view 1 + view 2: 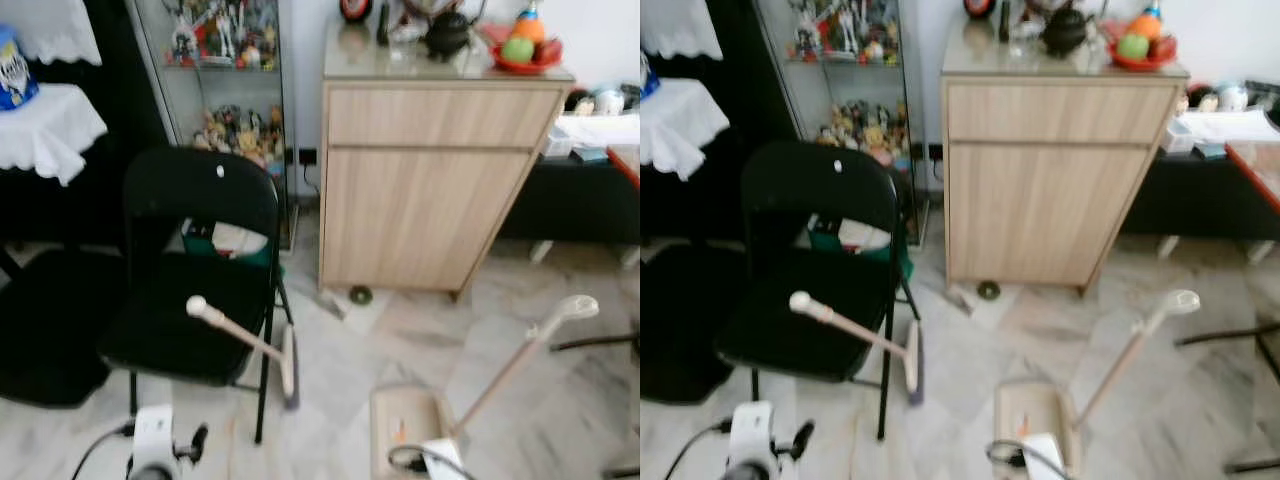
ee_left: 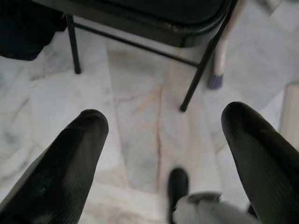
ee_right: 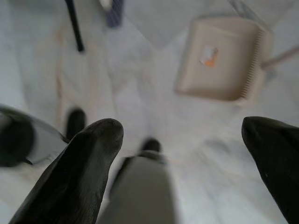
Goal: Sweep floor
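Note:
A broom with a beige handle (image 1: pixel 240 332) leans against the black folding chair (image 1: pixel 195 270), its head (image 1: pixel 289 375) on the marble floor. To its right a beige dustpan (image 1: pixel 405 425) lies flat, and its long handle (image 1: pixel 520 355) slants up to the right. A small round dark object (image 1: pixel 360 295) and a scrap (image 1: pixel 333 303) lie at the foot of the wooden cabinet. My left gripper (image 2: pixel 163 149) hangs open above the floor in front of the chair legs. My right gripper (image 3: pixel 180 140) is open over bare floor, short of the dustpan (image 3: pixel 224 60).
The wooden cabinet (image 1: pixel 430 190) stands ahead, with a glass display case (image 1: pixel 225 80) to its left. A cloth-covered table (image 1: pixel 45 130) and a dark mass (image 1: pixel 50 330) fill the left side. A low dark bench (image 1: pixel 580 200) and thin furniture legs (image 1: pixel 600 345) are at the right.

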### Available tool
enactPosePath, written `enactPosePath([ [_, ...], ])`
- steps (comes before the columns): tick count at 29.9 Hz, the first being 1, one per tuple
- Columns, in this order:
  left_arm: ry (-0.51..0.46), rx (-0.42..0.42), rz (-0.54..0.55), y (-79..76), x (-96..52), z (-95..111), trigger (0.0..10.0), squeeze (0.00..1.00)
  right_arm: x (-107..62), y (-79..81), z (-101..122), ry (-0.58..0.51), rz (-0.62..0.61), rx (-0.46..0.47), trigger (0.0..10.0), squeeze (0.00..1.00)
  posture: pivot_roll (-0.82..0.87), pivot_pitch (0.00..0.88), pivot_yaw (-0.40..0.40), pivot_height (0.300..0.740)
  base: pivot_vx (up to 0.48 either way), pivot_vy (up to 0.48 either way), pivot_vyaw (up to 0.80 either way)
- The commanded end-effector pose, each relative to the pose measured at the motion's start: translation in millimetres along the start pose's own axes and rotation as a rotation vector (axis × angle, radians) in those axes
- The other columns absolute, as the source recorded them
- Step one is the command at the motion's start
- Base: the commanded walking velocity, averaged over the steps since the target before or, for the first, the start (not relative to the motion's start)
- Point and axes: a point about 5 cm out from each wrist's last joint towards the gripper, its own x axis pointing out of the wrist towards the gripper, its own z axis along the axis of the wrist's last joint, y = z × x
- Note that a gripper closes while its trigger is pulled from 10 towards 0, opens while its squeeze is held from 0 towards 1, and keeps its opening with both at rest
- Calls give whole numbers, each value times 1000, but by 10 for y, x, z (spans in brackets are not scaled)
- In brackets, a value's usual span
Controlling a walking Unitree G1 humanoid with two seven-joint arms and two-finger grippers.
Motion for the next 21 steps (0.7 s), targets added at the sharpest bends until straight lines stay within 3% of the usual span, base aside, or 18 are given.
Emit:
enactPosePath([
  [1, -19, 14, -23, -63, 34, 76, 10000, 0, -32, -91, -100, 29, -24, 3, 10000, 0, 23, 37, -11, 740, 0, 0, 0],
  [5, -66, 28, -47, -110, 90, 242, 10000, 0, -29, -84, -94, 29, -23, -2, 10000, 0, 21, 37, -11, 740, 0, 0, 0],
  [6, -102, 15, -64, -128, 113, 338, 10000, 502, -26, -79, -86, 28, -23, -2, 10000, 0, 18, 39, -8, 740, 0, 0, 0],
  [8, -121, 5, -71, -133, 121, 381, 10000, 502, -25, -76, -82, 28, -24, -1, 10000, 0, 17, 40, -7, 740, 0, 0, 0],
  [9, -165, -11, -77, -136, 128, 455, 10000, 1000, -22, -69, -77, 27, -24, 0, 10000, 0, 16, 39, -7, 740, 0, 0, 0],
  [14, -273, -44, -67, -141, 146, 668, 10000, 1000, -15, -58, -55, 25, -22, -1, 10000, 0, 18, 49, -7, 740, 0, 0, 0],
  [19, -344, -163, -107, -207, 171, 849, 10000, 1000, -12, -50, -46, 27, -13, -37, 10000, 0, 10, 58, -4, 740, 0, 0, 0],
  [21, -363, -158, -125, -236, 177, 907, 10000, 1000, -14, -53, -52, 26, -14, -31, 10000, 0, 7, 60, -2, 740, 0, 0, 0],
])
